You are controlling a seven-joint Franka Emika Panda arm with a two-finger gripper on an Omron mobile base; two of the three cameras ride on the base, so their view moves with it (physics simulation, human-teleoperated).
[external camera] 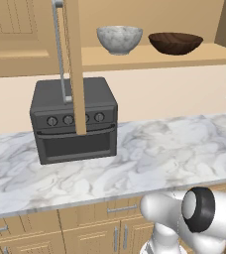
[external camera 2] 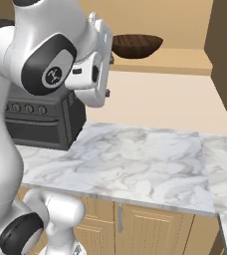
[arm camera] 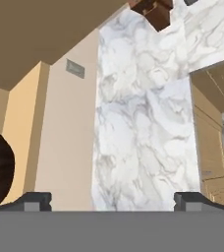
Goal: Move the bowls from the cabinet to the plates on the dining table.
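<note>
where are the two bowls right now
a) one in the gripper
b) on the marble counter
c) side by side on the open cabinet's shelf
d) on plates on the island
c: the marbled bowl and the wooden bowl sit side by side on the cabinet shelf, above the oven.

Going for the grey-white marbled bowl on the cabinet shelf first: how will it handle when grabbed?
The marbled bowl looks like stone: probably heavy and rigid. Its deep rounded wall on a narrow base may let it rock if nudged. The smooth rim could slip between the fingers, so a firm rim pinch seems wise.
</note>
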